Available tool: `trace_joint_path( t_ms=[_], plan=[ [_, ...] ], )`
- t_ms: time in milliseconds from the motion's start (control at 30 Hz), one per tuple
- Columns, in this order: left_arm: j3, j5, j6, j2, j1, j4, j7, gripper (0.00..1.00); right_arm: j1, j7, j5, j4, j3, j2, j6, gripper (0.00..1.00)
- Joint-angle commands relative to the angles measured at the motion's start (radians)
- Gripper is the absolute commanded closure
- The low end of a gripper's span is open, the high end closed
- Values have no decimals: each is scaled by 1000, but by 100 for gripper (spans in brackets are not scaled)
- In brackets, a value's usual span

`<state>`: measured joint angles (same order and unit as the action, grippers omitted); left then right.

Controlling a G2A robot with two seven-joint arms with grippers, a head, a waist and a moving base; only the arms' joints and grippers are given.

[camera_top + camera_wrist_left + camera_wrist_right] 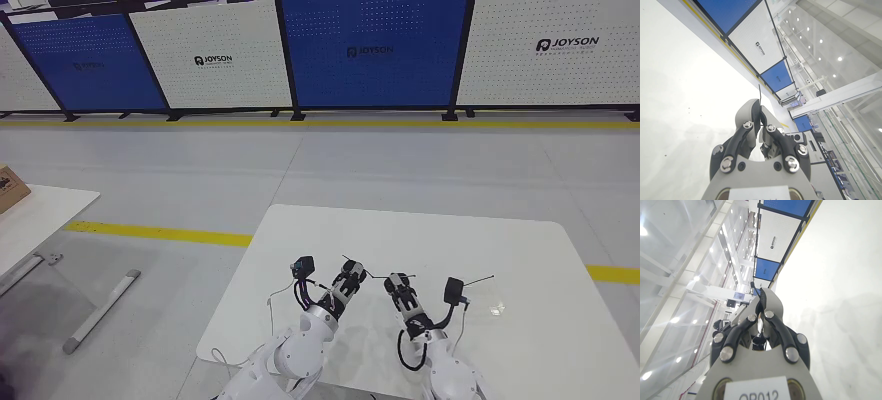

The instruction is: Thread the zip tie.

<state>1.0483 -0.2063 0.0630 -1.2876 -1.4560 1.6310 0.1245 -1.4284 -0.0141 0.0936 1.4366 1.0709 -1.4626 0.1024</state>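
Observation:
My left gripper [760, 106] is shut on a thin black zip tie [759, 93], whose pointed tail sticks out past the fingertips. My right gripper [761, 292] is shut on a black zip tie [755, 288] too, with the square head end [752, 283] poking out beyond its pads. From above, the left gripper [352, 270] and the right gripper [395, 282] hang close together over the middle of the white table [420, 240]. A thin black line of zip tie [358, 267] shows between and just beyond them. I cannot tell whether both hold the same tie.
A thin black line sticks out from the black box on the right arm, with a small clear scrap [497, 309] on the table near it. A second white table with a cardboard box [8, 188] stands far left. Blue and white panels [370, 50] line the back.

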Motion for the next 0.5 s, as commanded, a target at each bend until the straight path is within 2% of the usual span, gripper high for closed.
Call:
trace_joint_path(
  t_ms=[0, 467],
  plan=[
    [0, 0, 0, 0, 0, 0, 0, 100, 1, -1, -1, -1, -1, 0, -2, 100],
    [0, 0, 0, 0, 0, 0, 0, 100, -9, 7, 1, 2, 1, -2, 10, 100]
  ],
)
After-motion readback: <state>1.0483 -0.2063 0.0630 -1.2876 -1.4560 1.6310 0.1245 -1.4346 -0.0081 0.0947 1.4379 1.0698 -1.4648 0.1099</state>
